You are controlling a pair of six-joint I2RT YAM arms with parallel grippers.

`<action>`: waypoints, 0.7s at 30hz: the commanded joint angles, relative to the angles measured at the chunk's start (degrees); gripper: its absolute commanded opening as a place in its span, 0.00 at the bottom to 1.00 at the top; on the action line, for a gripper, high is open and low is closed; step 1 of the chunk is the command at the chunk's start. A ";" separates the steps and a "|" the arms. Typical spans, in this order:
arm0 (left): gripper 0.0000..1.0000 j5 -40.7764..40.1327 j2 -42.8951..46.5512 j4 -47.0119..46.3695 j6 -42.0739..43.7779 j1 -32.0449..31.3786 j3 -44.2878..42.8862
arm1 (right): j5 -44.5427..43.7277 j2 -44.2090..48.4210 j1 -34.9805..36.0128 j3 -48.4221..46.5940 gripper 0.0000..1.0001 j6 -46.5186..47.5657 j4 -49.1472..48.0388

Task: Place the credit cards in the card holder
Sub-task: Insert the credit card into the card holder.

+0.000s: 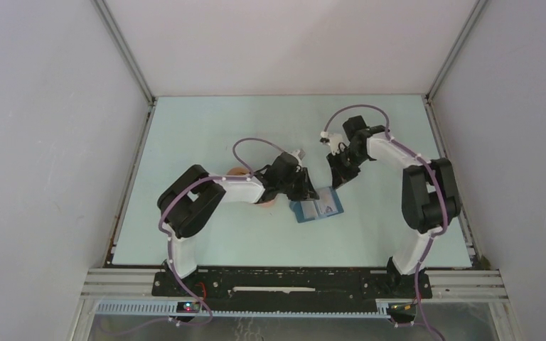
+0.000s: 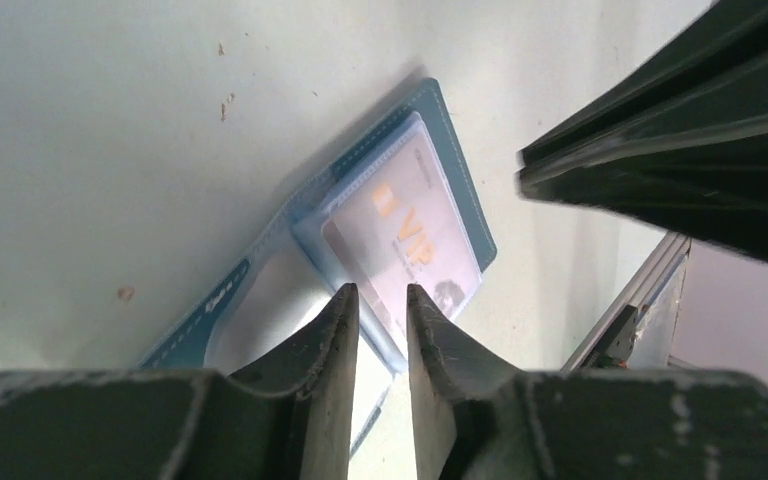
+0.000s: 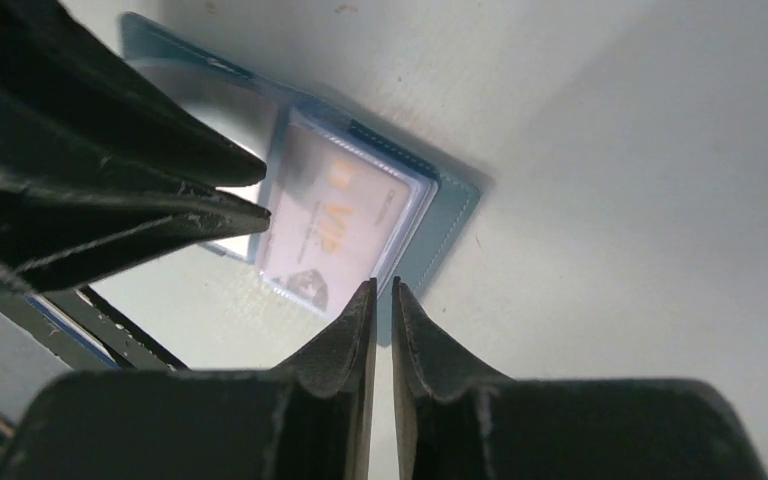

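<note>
The greyish-blue card holder [image 1: 318, 208] lies open on the pale table between the two arms. A whitish credit card [image 2: 400, 225] printed "VIP" in orange sits inside a clear sleeve of the card holder [image 2: 460, 170]. My left gripper [image 2: 382, 288] hovers over the holder's far edge, its jaws a small gap apart with nothing pinched. My right gripper [image 3: 382, 283] stands over the holder's blue corner [image 3: 450, 215], beside the card [image 3: 335, 225]. Its jaws are parted by a thin slit and are empty. Other credit cards are out of view.
A salmon-pink tray [image 1: 237, 170] shows partly from under the left arm. White walls enclose the table on three sides. The right gripper's fingers [image 2: 660, 150] stand close over the holder's far side. A metal rail [image 2: 630, 310] runs along the table's edge.
</note>
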State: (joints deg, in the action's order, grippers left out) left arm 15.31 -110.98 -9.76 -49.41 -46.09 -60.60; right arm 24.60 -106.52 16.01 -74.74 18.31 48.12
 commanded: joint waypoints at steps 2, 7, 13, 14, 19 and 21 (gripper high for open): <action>0.31 -3.98 10.61 -4.54 4.38 0.10 5.34 | 3.20 11.70 -2.04 0.32 0.20 2.90 -0.88; 0.32 -4.59 19.36 -6.06 10.19 -0.03 9.06 | 5.73 21.87 -2.11 2.50 0.23 4.64 -2.51; 0.32 -7.45 32.55 -6.36 19.14 -0.52 13.79 | 6.62 34.94 -2.13 6.53 0.37 3.80 -9.32; 0.32 -8.13 34.80 -6.22 20.72 -0.63 14.53 | 6.47 36.47 -2.12 7.33 0.48 3.64 -10.29; 0.34 -9.59 44.86 -4.80 28.19 -0.74 17.54 | 15.89 36.69 -2.12 9.69 0.98 0.63 -10.86; 0.38 -11.04 48.69 -3.70 30.31 -0.72 18.52 | 18.67 35.02 -2.12 9.74 0.98 1.33 -9.84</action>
State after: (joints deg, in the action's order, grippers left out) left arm 7.68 -68.90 -13.98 -27.42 -46.52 -44.62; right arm 35.24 -68.31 13.89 -66.08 20.47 39.18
